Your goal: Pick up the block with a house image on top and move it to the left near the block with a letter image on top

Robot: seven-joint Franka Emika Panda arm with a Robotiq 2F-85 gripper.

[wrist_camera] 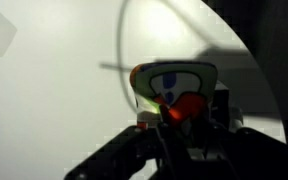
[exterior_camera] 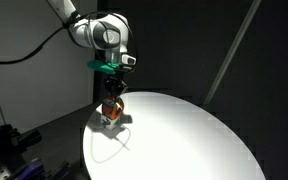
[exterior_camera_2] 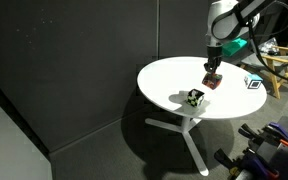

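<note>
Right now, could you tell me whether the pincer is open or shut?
Apparently shut on the house block: the pincer straddles it, pressed against its orange-red sides.

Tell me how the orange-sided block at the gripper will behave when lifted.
The house block looks like a soft cube, so it should give when squeezed by the gripper. Its flat faces suggest it will sit on the table without rolling. Being small, it is probably light.

Place: lab | black backdrop walls (exterior_camera_2: 74, 60) | round white table (exterior_camera_2: 169, 80)
</note>
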